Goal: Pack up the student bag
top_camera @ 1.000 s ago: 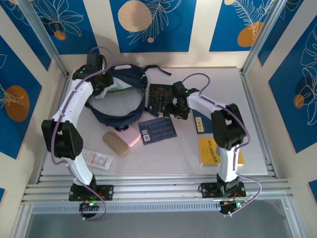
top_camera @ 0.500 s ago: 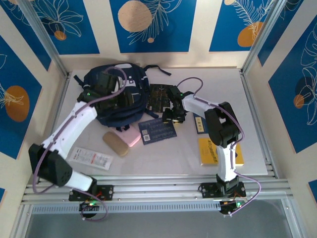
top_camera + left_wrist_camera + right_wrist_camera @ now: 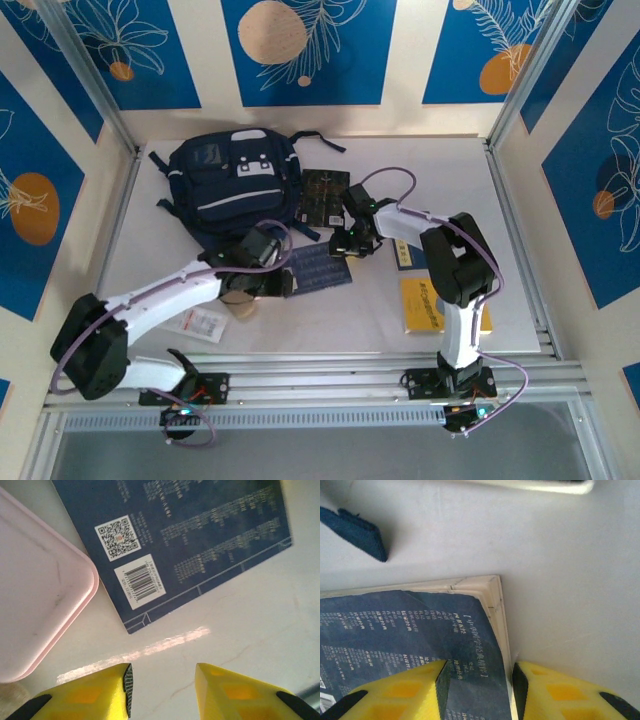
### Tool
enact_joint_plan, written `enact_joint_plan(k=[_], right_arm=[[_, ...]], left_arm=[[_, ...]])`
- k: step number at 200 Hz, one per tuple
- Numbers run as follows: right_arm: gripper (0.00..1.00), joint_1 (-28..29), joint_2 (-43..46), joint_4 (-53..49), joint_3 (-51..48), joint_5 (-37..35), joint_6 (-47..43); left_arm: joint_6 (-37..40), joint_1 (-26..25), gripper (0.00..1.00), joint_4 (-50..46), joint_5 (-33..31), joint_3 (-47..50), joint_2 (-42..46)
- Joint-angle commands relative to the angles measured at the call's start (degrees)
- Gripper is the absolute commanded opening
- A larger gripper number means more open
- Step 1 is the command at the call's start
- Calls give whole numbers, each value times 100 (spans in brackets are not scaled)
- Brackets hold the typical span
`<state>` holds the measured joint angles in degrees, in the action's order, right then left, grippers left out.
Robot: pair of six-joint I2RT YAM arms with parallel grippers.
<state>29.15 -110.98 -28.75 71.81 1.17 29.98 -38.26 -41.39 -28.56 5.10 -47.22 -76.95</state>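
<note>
1. The student bag (image 3: 235, 185) lies flat at the table's (image 3: 520, 200) far-left corner.
2. We judge it soft and floppy; we would pinch a strap.
3. Left gripper (image 3: 162, 676) half-open, empty; right gripper (image 3: 479, 672) half-open astride the blue book's (image 3: 200, 540) corner.

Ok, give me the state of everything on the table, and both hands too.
Navy-blue fabric backpack: lying flat, front patch up, untouched.
Navy-blue book with barcode: flat, back cover up.
Pink rounded case: lying flat beside that book.
Dark patterned book: flat beside the backpack.
Yellow book: flat.
Left hand: open, empty, above bare table.
Right hand: open, over the navy-blue book's corner.
</note>
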Motion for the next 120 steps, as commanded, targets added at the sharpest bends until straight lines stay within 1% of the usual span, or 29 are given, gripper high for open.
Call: enact_joint_plan(k=[1, 29, 60, 88, 103, 120], right_arm=[[39, 137, 174, -61, -257, 418, 105], [38, 168, 213, 14, -360, 446, 79], [34, 166, 317, 58, -482, 419, 44], [30, 175, 448, 178, -599, 584, -13], [24, 179, 543, 290, -672, 762, -61], [24, 179, 661, 376, -752, 962, -114]], left_arm=[[-139, -48, 37, 552, -315, 219, -249], [9, -121, 38, 676, -643, 166, -686], [130, -133, 39, 640, -1007, 117, -1132], [279, -133, 38, 606, -1000, -60, -1482], [375, -133, 38, 575, -938, -200, -1645], [465, -133, 36, 552, -851, -317, -1808]])
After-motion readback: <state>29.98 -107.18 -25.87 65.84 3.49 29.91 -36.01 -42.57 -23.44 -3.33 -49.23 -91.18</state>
